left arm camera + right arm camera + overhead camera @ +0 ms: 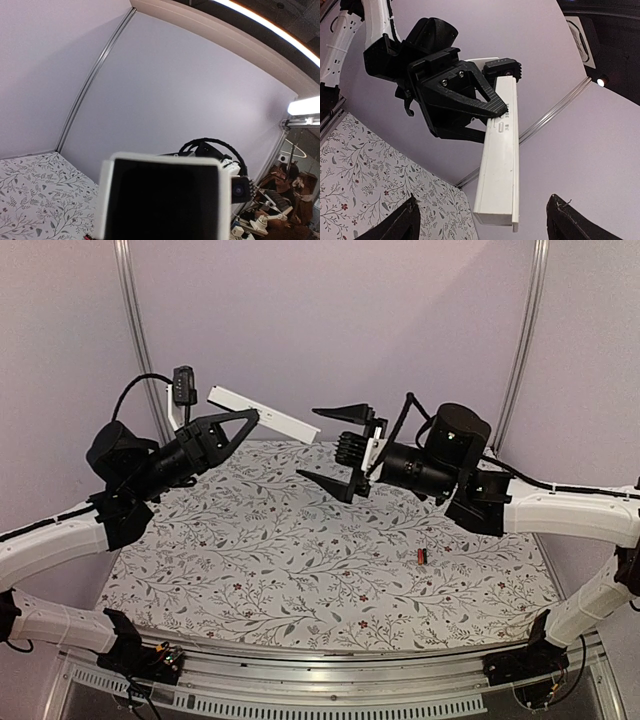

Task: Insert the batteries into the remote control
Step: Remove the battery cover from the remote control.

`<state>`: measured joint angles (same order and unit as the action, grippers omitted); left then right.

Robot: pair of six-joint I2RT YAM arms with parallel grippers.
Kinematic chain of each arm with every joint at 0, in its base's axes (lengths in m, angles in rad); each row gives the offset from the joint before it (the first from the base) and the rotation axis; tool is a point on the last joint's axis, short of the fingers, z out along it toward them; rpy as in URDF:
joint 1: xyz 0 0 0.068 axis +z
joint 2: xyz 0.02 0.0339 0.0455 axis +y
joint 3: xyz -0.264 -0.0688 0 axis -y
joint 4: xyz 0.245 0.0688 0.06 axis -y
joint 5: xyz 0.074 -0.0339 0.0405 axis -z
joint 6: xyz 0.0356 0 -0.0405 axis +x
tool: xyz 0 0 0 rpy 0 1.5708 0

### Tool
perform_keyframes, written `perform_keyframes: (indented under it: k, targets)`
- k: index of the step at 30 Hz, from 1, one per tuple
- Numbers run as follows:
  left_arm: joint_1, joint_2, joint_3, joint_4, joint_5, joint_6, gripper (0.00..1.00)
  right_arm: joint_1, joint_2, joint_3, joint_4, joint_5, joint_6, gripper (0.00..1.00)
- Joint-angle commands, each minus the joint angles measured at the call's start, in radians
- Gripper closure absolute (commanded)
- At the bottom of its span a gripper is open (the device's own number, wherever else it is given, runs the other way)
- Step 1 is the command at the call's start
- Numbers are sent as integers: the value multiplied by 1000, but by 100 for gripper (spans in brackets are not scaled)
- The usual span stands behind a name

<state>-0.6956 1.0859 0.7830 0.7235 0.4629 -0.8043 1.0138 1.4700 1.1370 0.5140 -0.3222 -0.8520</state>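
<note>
The right gripper [335,446] is spread wide, holds nothing, and hangs in the air above the table [250,570], with its opening turned toward the left arm. Directly across from it, near but not touching, is the free end of the remote [285,420]. The left gripper [245,420] pinches the remote partway along its length and holds it well clear of the table. In the top view the remote's long axis runs from upper left to lower right, so its free end points at the gap between the right fingers. The right wrist view confirms this: the remote's near end lies between the two fingertips and apart from both. One battery [422,556] is visible, lying on the table below the right arm and well apart from the remote. It is somewhat nearer the right gripper than the left. A second battery cannot be found in any view. The left wrist view shows a blurred white frame around a dark field, so the state of the battery bay cannot be determined. Judgement: fetching the battery falls to the right arm, which must go down and back toward its own side, away from the remote.
</note>
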Motion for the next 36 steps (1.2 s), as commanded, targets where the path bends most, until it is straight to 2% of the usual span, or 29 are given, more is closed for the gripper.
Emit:
perform_keyframes:
  k: [1,5,11,16,24,36]
  targets:
    - [-4,-21,1,-6,-9,27,100,0,-70,-41,-39,108,-18,14]
    - [-5,-24,-2,-3,-11,24,100,-1,-102,-52,-66,149,-42,21]
    - [-5,-27,-2,-6,-13,28,100,-1,-112,-45,-84,161,-59,49]
    - [-4,-24,-4,-6,-16,25,100,0,-95,-21,-78,147,-56,62]
    - [-4,-23,-5,-6,-15,24,100,0,-74,-2,-71,130,-62,73]
    - [-4,-13,-4,2,-2,20,100,0,-41,32,-71,129,-77,83]
